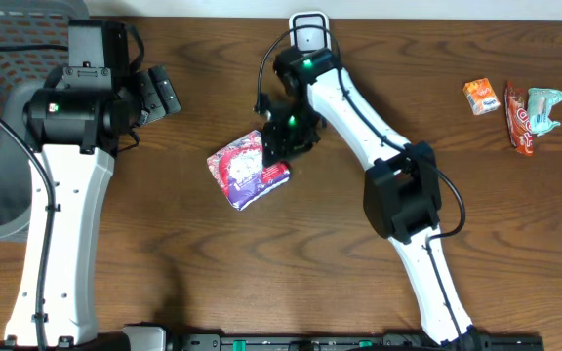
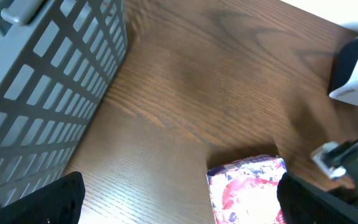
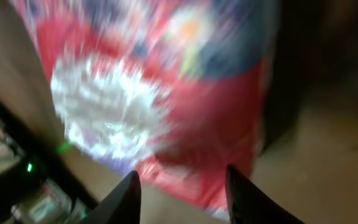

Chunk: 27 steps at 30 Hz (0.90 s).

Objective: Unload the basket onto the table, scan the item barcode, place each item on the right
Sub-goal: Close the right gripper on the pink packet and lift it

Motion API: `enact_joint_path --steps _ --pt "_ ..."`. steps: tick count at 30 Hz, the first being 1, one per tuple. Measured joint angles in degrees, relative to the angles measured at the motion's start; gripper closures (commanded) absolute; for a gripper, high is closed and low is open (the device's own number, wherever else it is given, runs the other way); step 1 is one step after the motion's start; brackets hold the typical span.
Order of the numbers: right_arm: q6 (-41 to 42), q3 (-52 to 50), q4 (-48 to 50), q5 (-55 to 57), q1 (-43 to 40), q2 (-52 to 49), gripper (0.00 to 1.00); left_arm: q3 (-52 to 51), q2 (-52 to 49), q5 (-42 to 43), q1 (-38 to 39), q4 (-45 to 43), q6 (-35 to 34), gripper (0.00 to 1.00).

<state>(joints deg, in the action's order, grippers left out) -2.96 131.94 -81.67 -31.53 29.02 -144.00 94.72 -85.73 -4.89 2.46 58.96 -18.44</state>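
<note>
Our right gripper (image 3: 182, 196) hangs low over the right end of the packet (image 3: 154, 93) with its two fingers half apart. The wrist picture is blurred, so we cannot tell if they pinch the packet's edge or stand free of it. The packet, red and white with a busy print, lies flat on the table (image 1: 164, 292) near the middle, a little tilted. We judge it light, soft and glossy, so it can slip or crumple. A hold across a narrow end or on a sealed seam seems safest to us, not on the puffed middle. We see no barcode on the upper face. Further left, the left gripper (image 2: 182, 202) hangs wide open and empty, apart from the packet. Behind the right arm stands a white device (image 1: 308, 29), probably the scanner. A grey basket (image 2: 42, 81) sits at the far left, and small snacks (image 1: 530, 117) lie far right.
</note>
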Motion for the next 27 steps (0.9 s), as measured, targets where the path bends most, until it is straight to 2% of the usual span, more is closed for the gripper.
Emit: enact_joint_path --steps 3,8,15,17,20,24,26,27 --pt "0.90 0.00 2.29 0.00 -1.70 0.00 0.50 0.00 0.00 0.00 0.00 0.00 0.00 0.02" --pt "0.90 0.00 3.93 -1.09 -3.78 0.00 0.49 0.00 0.00 0.00 0.00 0.00 0.00 0.02" --pt "-0.68 -3.23 8.46 -5.40 -1.84 0.00 0.48 0.00 0.00 0.00 0.00 0.00 0.00 0.02" --pt "-0.52 -6.03 10.95 -5.79 -1.25 0.00 0.53 0.00 0.00 0.00 0.00 0.00 0.00 0.02" --pt "0.37 -10.54 14.38 -6.86 -0.66 0.00 0.68 0.00 0.00 0.00 0.00 0.00 0.00 0.02" --pt "0.87 -12.55 15.15 -9.68 -0.96 0.07 0.79 0.00 0.00 0.00 0.00 0.00 0.00 0.03" --pt "0.98 -12.57 14.82 -10.10 -1.03 0.07 0.97 0.00 0.00 0.00 0.00 0.00 0.00 0.02" --pt "1.25 -12.50 14.43 -10.40 -1.01 0.09 0.99 0.00 0.00 0.00 0.00 0.00 0.00 0.02"
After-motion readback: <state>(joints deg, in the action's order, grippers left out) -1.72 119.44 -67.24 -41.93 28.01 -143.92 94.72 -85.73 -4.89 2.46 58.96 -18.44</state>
